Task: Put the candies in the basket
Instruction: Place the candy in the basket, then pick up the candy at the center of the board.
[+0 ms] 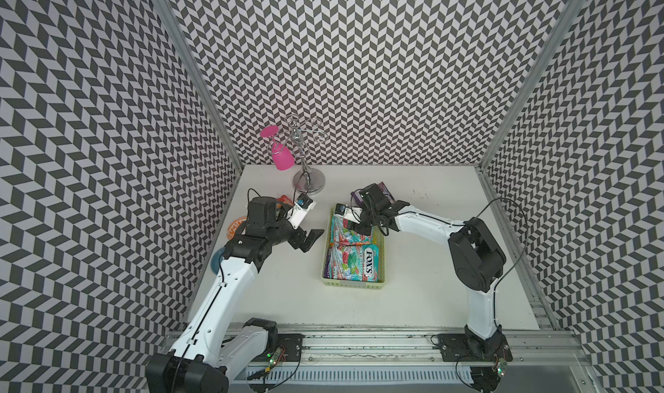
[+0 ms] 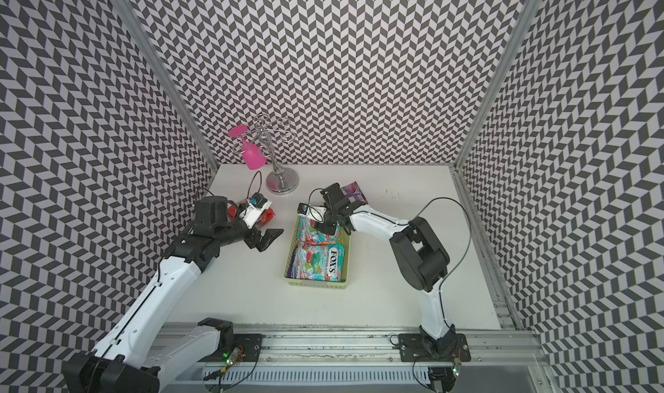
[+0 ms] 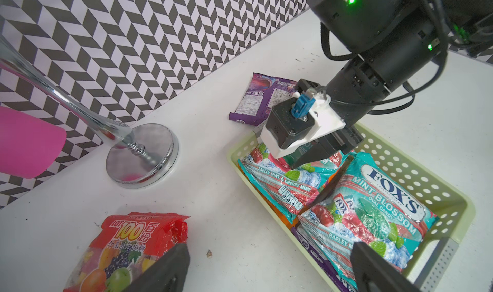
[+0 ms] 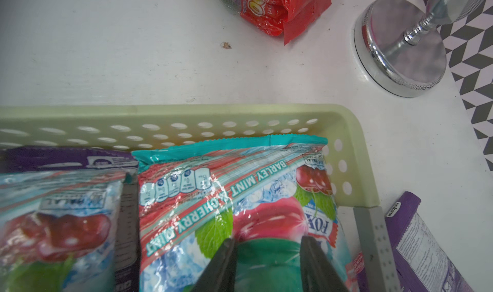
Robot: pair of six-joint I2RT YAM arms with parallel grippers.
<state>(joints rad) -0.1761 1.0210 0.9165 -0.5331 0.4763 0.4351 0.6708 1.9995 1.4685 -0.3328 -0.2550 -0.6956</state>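
Note:
The pale green basket [image 1: 354, 284] [image 2: 316, 284] stands mid-table and holds two teal candies bags side by side over purple [image 4: 66, 157] and orange [image 3: 277, 213] ones. My right gripper [image 4: 268, 241] reaches into its far end, jaws part open over the far teal bag [image 4: 213, 186] [image 1: 345, 235], which lies in the basket. A purple bag [image 1: 386, 187] [image 3: 262, 98] lies on the table just behind the basket. A red bag [image 3: 128, 245] [image 2: 267, 217] lies to the basket's left. My left gripper [image 3: 269, 250] [image 1: 307, 240] hangs open over bare table between the red bag and the basket.
A chrome glass rack [image 1: 308, 183] with a pink glass [image 1: 282, 156] hanging on it stands at the back, near the red bag. An orange-and-white bowl [image 1: 235, 227] and a blue dish [image 1: 216, 260] sit by the left wall, partly under my left arm.

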